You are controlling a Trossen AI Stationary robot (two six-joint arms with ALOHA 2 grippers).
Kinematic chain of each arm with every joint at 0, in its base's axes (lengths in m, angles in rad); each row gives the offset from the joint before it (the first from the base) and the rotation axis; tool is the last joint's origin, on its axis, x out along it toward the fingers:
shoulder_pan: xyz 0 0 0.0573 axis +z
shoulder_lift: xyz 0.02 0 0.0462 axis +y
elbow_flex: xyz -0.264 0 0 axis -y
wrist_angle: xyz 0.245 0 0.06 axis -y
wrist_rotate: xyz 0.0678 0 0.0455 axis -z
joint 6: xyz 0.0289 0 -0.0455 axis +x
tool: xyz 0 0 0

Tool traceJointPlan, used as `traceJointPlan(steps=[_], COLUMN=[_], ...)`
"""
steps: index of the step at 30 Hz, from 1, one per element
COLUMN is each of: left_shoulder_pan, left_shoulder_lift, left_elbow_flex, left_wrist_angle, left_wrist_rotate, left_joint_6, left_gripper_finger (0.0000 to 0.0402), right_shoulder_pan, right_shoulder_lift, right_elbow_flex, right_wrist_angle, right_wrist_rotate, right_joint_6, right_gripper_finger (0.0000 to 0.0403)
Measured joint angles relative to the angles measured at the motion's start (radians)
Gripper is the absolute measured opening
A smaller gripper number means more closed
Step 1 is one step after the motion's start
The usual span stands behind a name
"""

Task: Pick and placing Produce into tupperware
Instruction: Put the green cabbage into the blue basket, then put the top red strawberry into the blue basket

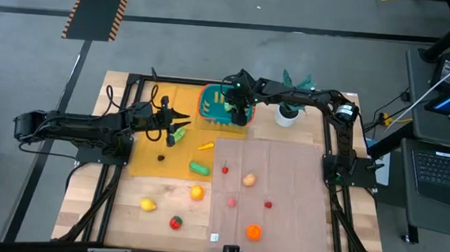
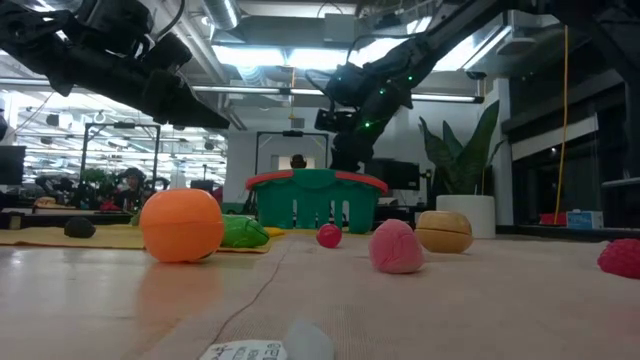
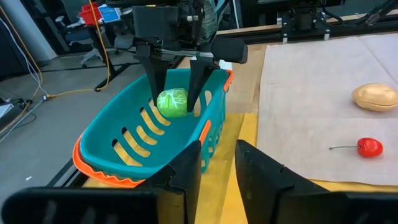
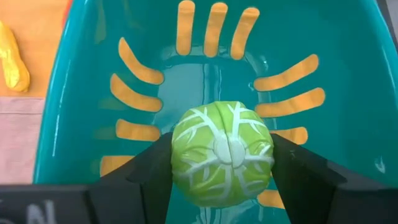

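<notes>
right pincer (image 4: 222, 163) gripping green cabbage (image 4: 222, 154), over teal basket (image 4: 93, 74)

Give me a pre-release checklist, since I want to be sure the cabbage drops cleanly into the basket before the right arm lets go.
1. Cabbage clamped between the right gripper fingers: ok.
2. Cabbage over the basket opening, inside the orange rim: ok.
3. Basket floor under the cabbage free of other produce: ok, only teal floor and slots show in the right wrist view.
4. Left gripper clear of the drop: ok, it sits beside the basket, above the yellow mat, holding nothing.
5. Drop height above the basket floor: cannot tell.
6. Basket sitting flat on the table: cannot tell; it looks level in the low view, but its base is hidden.
</notes>
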Motion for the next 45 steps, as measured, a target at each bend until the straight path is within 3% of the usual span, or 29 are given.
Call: traceJointPlan(steps=[10,21,32,45], left_shoulder_pan=[0.000,0.000,0.000,0.001], left_shoulder_lift=[0.000,0.000,0.000,-0.014], left_elbow_flex=[0.000,0.000,0.000,0.000], left_wrist_angle=[0.000,0.000,0.000,0.010], left_wrist_rotate=[0.000,0.000,0.000,-0.001], left_joint_6=[0.000,0.000,0.000,0.026], left_gripper_finger=[0.0097,0.0074,0.0056,0.0030], right_shoulder_pan=[0.000,0.000,0.011,0.054], right_shoulder_lift=[0.006,0.006,-0.008,-0.212], right_elbow_flex=[-0.004,-0.004,0.002,0.015], right_wrist_angle=[-0.003,0.035,0.018,-0.136], right_wrist_rotate=[0.001,0.016,0.046,0.051], right_joint_6=[0.001,0.001,0.003,0.072], right_gripper_finger=[0.0235,0.0295,0.0299,0.0300])
